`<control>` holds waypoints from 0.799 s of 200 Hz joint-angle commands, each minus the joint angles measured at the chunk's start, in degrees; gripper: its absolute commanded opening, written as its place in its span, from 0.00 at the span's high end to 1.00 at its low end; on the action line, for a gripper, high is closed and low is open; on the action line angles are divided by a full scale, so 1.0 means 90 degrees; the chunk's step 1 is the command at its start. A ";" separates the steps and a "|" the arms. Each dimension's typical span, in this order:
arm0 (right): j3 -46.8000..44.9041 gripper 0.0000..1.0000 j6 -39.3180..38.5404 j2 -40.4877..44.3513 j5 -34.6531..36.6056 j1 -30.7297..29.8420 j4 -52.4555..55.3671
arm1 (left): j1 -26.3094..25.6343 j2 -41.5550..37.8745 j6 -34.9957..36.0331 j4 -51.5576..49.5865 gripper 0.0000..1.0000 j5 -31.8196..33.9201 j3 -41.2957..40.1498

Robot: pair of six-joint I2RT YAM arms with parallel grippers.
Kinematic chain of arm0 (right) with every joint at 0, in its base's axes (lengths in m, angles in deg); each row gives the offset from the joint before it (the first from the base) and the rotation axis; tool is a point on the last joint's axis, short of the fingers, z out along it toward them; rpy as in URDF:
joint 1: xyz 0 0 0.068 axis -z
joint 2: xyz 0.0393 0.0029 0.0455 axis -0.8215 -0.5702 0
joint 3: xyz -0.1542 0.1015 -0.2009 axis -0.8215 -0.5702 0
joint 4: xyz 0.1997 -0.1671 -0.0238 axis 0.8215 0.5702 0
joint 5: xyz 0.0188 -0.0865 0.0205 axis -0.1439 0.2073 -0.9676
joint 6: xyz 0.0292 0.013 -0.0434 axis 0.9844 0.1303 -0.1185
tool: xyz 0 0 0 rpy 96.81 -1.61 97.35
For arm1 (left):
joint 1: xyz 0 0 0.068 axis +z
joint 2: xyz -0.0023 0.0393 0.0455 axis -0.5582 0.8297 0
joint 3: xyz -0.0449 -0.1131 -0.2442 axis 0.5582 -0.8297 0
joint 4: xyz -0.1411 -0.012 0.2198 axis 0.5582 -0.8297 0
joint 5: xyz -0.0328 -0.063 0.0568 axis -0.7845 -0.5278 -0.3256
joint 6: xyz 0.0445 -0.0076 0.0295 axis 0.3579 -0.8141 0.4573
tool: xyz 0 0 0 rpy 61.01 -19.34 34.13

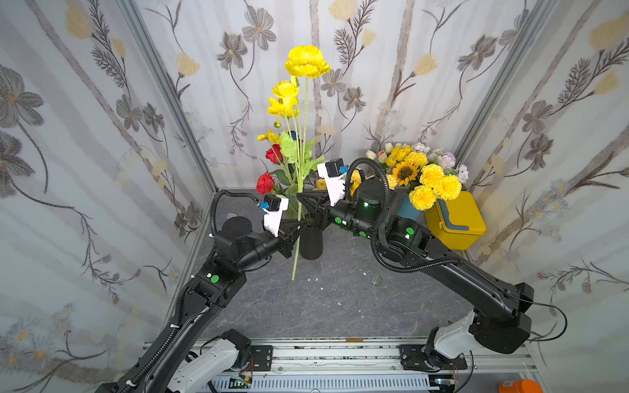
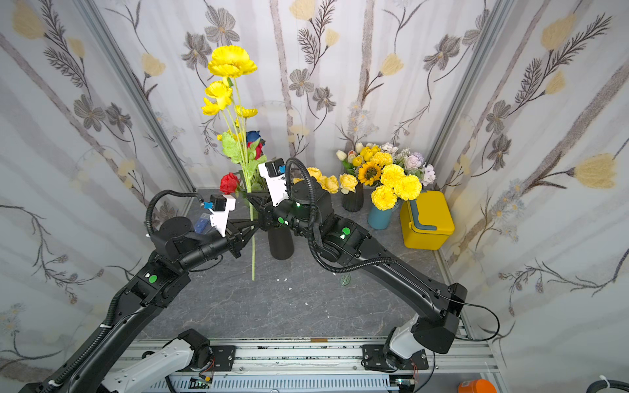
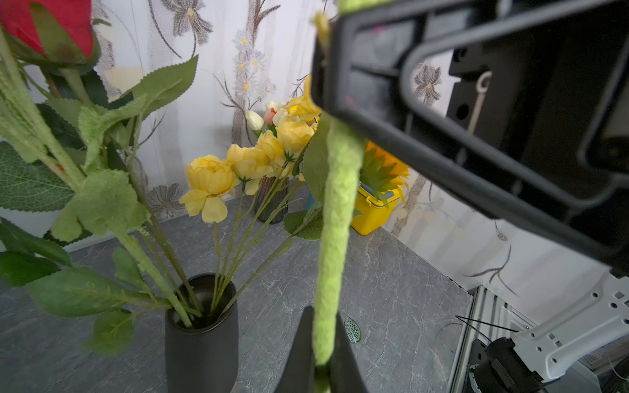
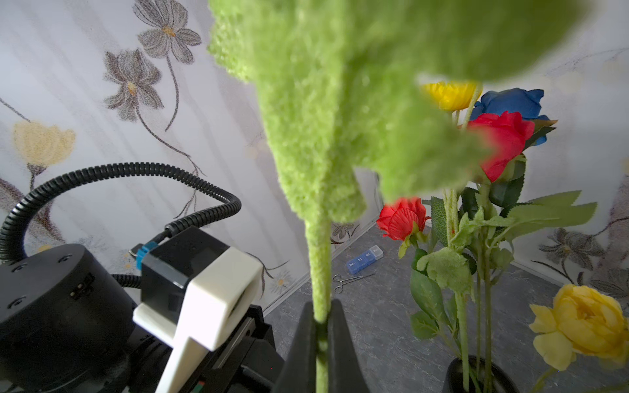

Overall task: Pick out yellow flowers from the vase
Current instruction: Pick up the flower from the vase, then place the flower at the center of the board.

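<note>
**Both grippers pinch one stem (image 1: 295,258) outside the vase (image 1: 311,243)**

The left gripper (image 1: 299,223) is closed on the fuzzy green stem. In the left wrist view its two fingers (image 3: 299,354) press against the stem from either side. The right gripper (image 1: 301,200) is clamped on the same stem just above, and the right wrist view shows its fingers (image 4: 340,350) tight on it too. The two grippers nearly meet, one over the other, near the vase's mouth.

The stem hangs close to upright. Its lower end is out of the vase, beside it on the left arm's side in both top views. Whether the tip touches the table (image 1: 340,306) I cannot tell. Upward the stem runs into a cluster of tall yellow flowers (image 1: 307,61), the highest things in the scene. Which of these blooms belong to the held stem I cannot tell.

In the vase stand red roses (image 1: 265,183), a blue rose (image 2: 253,136) and pale yellow roses (image 3: 209,177) that lean out toward the right arm's side.

In the back right corner a blue vase (image 2: 379,217) and a dark one beside it hold yellow carnations, a sunflower and tulips, just beside a yellow box (image 1: 456,221). A loose leaf (image 1: 376,279) lies on the table.
</note>
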 commanded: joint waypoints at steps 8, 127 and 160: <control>-0.0181 0.77 0.0020 0.0170 0.0113 0.0006 -0.0416 | 0.0008 -0.0079 -0.0075 -0.0256 1.00 0.0723 0.0044; -0.3989 0.07 -0.0746 0.3319 0.2219 0.0674 -0.1963 | 0.0783 0.0120 -0.1389 -0.3704 1.00 0.4561 0.0877; -0.4857 0.06 -0.0627 0.4095 0.2575 0.0733 -0.1902 | 0.1941 0.0859 -0.1397 -0.3322 1.00 0.3703 0.0335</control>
